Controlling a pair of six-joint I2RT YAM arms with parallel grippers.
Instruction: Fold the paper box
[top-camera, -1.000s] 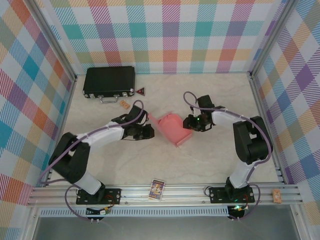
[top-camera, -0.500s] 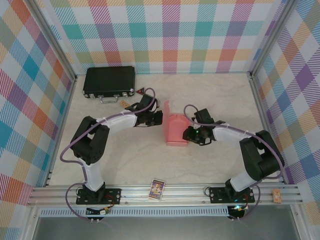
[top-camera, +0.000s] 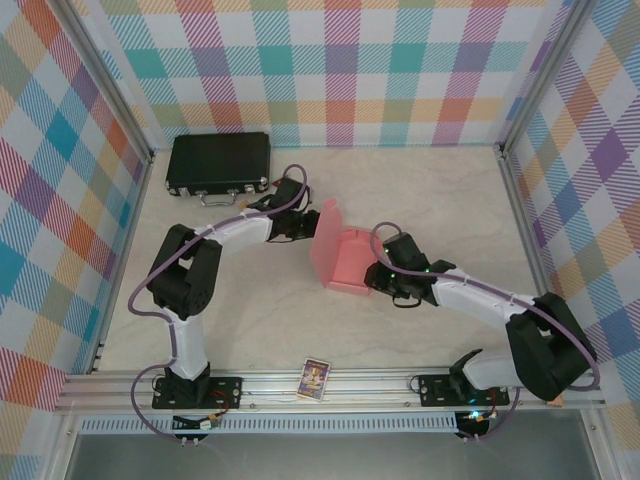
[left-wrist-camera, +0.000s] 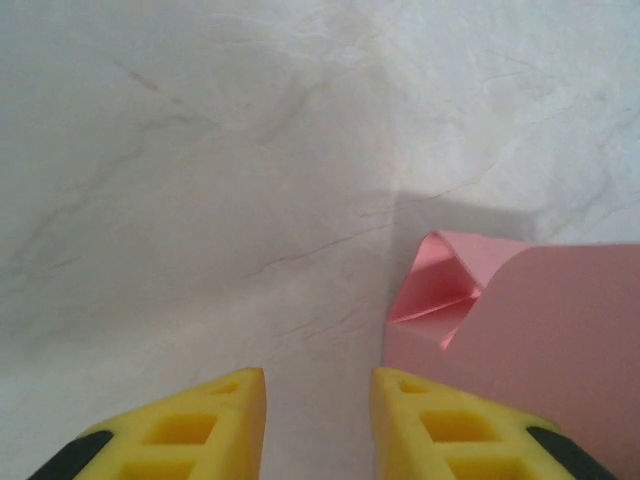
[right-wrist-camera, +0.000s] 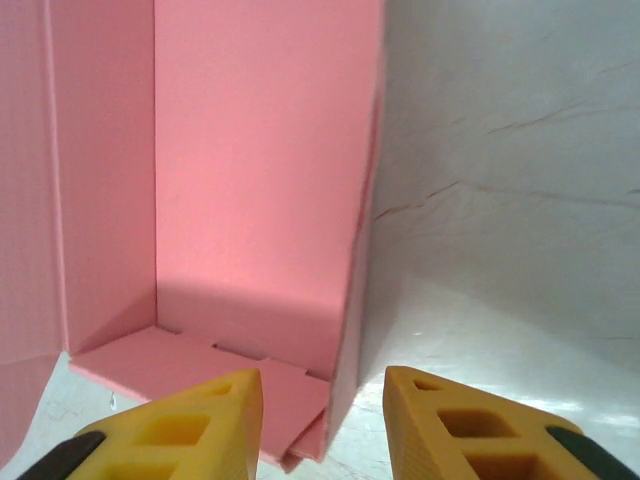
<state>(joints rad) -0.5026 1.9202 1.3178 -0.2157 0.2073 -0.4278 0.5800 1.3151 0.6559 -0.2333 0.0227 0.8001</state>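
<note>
The paper box (top-camera: 340, 262) is salmon-pink card, partly formed, and rests mid-table with one flap raised on its left side. In the left wrist view the paper box (left-wrist-camera: 540, 340) lies to the right, behind my right fingertip. My left gripper (top-camera: 310, 225) sits at that raised flap, and the left gripper (left-wrist-camera: 318, 385) is open over bare table. My right gripper (top-camera: 375, 278) is at the box's right side. There the right gripper (right-wrist-camera: 323, 390) is open, and the lower corner of a side wall of the paper box (right-wrist-camera: 250, 180) stands between its fingers with a gap on each side.
A black hard case (top-camera: 218, 162) with latches lies at the back left, close behind the left arm. A small printed card (top-camera: 315, 378) rests on the front rail between the arm bases. Checked walls enclose the marbled table (top-camera: 450, 200) on three sides.
The left gripper has travelled toward the back and right along the box, and its jaws have widened. The right arm has moved nearer. The box has turned and its flap still stands up.
</note>
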